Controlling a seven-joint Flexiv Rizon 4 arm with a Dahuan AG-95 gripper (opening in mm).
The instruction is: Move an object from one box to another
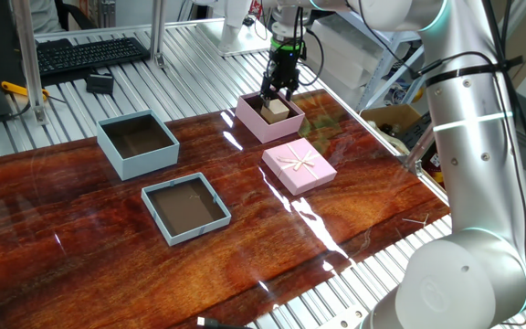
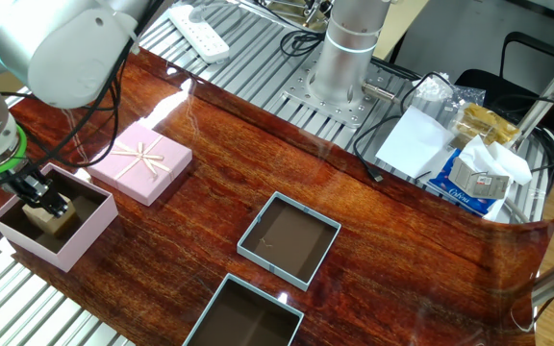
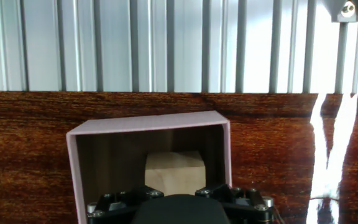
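Cube (image 1: pixel 275 111) sits on the floor of the pink box (image 1: pixel 256 123), toward the back wall in the hand view (image 3: pixel 174 169). Gripper (image 1: pixel 279 91) is directly over it, fingers reaching down into the box; in the other fixed view the fingertips (image 2: pixel 48 202) are right at the cube's top (image 2: pixel 50 220). Can't tell whether the fingers are spread or clamped on the cube. Pink lid with bow (image 1: pixel 299 165) lies just beside the box. Taller blue-grey box (image 1: pixel 137 143) and the shallow blue-grey tray (image 1: pixel 185 208) sit well apart from it on the wooden tabletop (image 1: pixel 80 256).
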